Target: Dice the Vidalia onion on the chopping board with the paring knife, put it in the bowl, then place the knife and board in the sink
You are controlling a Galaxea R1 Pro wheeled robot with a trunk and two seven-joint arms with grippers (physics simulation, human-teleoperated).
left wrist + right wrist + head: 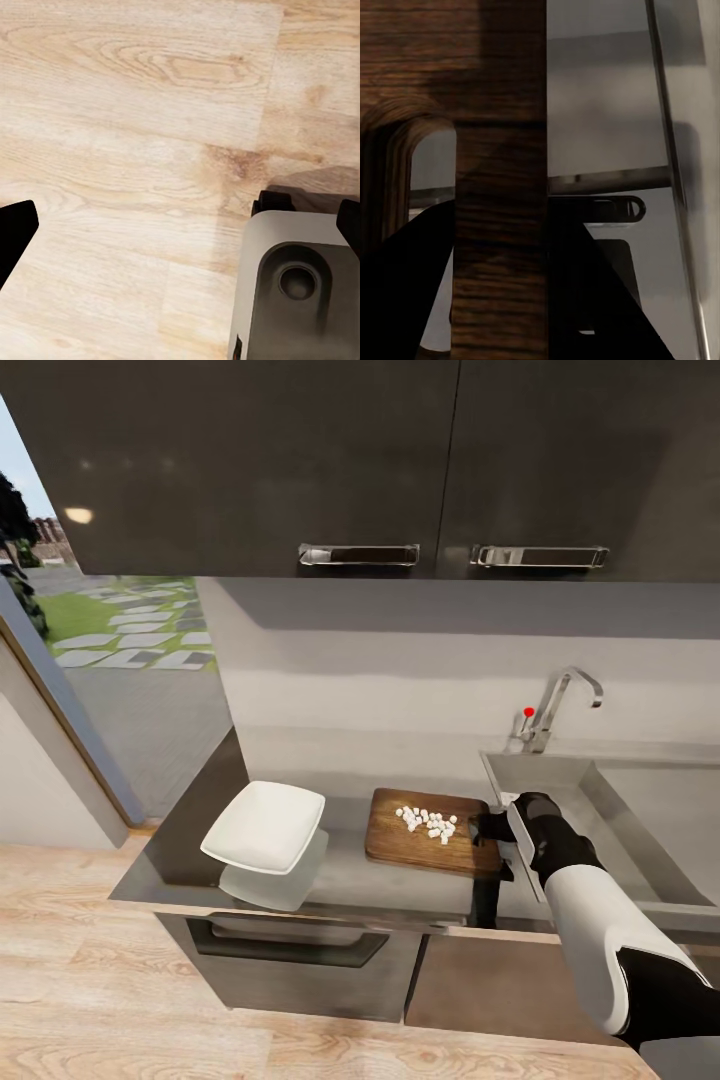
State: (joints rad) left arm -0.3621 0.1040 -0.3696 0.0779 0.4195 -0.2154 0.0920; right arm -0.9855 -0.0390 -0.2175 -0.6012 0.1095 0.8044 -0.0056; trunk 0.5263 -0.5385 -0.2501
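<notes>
The dark brown chopping board [420, 840] lies on the glossy countertop [350, 885] just left of the sink [640, 810]. The diced onion [428, 823] sits in a small white heap on its far half. My right gripper [492, 827] is at the board's right short end, shut on the chopping board [499, 150] across the wooden strip beside the handle hole [431, 165]. To the left of the board stands the white square bowl [265, 825], with nothing in it. My left gripper [180, 225] hangs open above the wooden floor. The paring knife is out of view.
A chrome tap [560, 705] with a red-tipped lever rises behind the sink's left corner. Dark wall cabinets [360, 460] hang above the counter. An oven front [290, 945] sits below the bowl. The robot's base [300, 285] lies under my left gripper.
</notes>
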